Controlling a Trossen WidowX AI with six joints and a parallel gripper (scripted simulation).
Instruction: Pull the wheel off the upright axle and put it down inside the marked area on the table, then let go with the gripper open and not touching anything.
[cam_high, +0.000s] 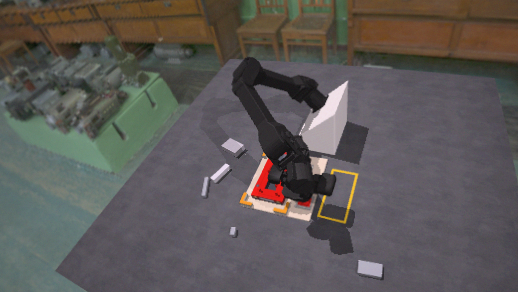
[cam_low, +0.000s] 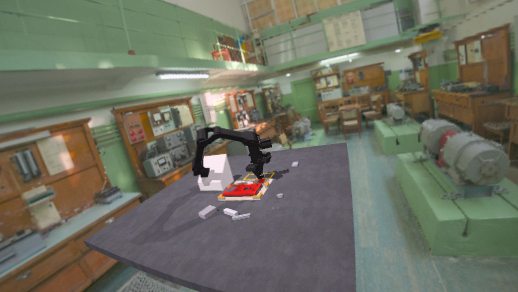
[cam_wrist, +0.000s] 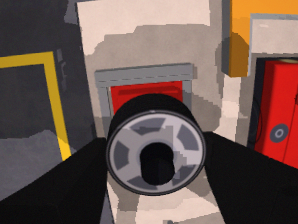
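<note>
Fingers of the gripper (cam_wrist: 156, 163) stand on either side of the wheel (cam_wrist: 156, 152), closed partway and pressing on its black rim, so the gripper has hold of the wheel. In the wrist view the wheel fills the middle: a grey hub with dark cut-outs and a dark hole in its centre, seen face on. It sits over a grey-framed red square on the cream board (cam_wrist: 147, 30), so it is at its axle, outside the yellow frame (cam_wrist: 40, 70), which lies to the left on the grey table (cam_wrist: 33, 16). To the right the board carries a red plate (cam_wrist: 280, 116) and an orange corner piece (cam_wrist: 240, 36).

From the top view the arm (cam_high: 260, 110) bends down from its base beside the white wedge (cam_high: 327, 120), and the gripper (cam_high: 300, 187) hangs low over the board's near corner, hiding the wheel. The frame (cam_high: 340, 195) lies just beside the board, with the arm's shadow falling across its near end. Several small grey blocks are scattered on the table (cam_high: 425, 150): one (cam_high: 233, 146) near the arm, two (cam_high: 220, 173) left of the board, one (cam_high: 370, 268) well apart near the front edge.
</note>
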